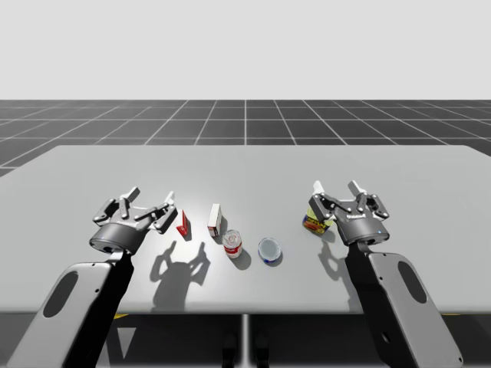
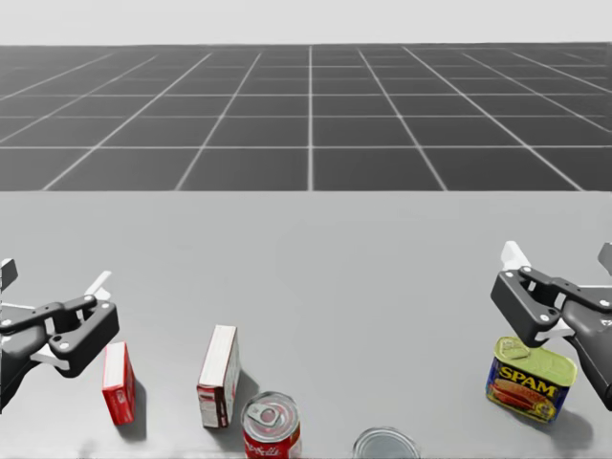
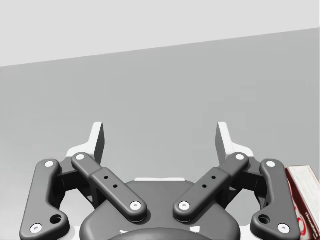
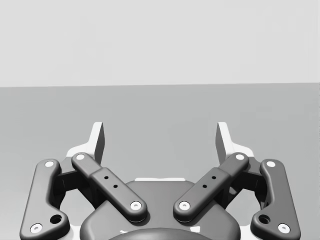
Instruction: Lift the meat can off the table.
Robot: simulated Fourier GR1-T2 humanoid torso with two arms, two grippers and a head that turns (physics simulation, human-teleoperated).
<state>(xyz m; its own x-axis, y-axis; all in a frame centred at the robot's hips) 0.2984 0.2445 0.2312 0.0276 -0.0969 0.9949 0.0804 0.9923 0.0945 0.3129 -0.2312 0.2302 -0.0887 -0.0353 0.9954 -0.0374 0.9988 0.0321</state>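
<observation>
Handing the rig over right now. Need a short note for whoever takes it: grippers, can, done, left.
Left gripper: open, holds nothing, beside the red box.
Right gripper: open, holds nothing, at the meat can, seemingly just above it, not around it.
Meat can: upright on the table, on my right side.
Done: no grasp, no lift yet.
Left: set the right gripper around the can, shut on it, lift it off the table.
</observation>
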